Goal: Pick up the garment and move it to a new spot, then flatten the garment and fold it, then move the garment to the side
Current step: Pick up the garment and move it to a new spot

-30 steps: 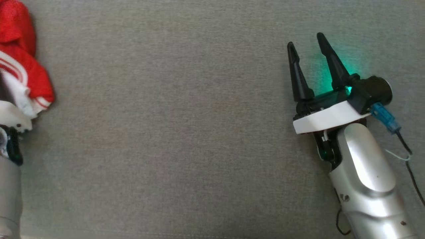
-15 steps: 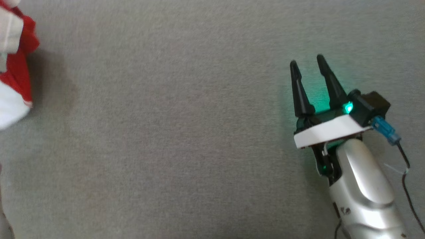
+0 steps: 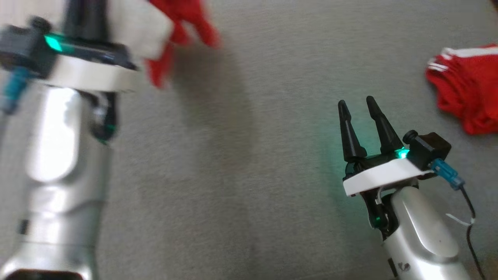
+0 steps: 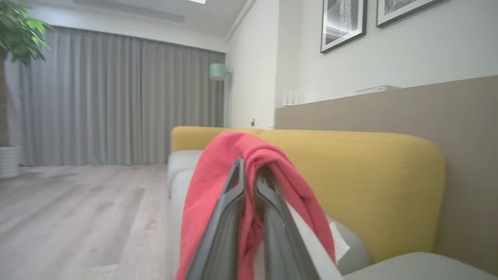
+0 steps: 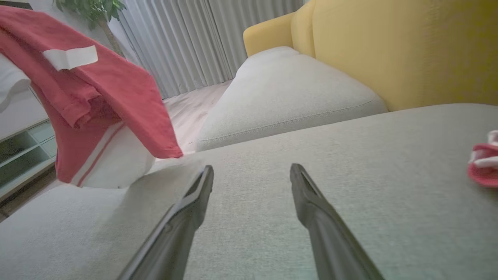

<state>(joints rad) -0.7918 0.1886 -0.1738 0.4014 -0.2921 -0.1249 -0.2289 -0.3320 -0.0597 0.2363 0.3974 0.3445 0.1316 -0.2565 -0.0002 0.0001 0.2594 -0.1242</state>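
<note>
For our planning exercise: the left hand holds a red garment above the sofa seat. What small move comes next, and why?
Probably lower the left hand so the red-and-white garment settles on the grey seat cushion: it hangs clamped above the cushion, and the open right hand is free to flatten it.

Silver forearms (image 3: 424,229); white wrist plates (image 3: 381,177); black tapered fingers (image 3: 348,132); blue connector (image 3: 447,177)

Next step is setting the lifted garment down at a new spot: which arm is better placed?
Left. The left arm has its jaws shut on the red garment; the right arm has its jaws open and empty over the grey cushion.
</note>
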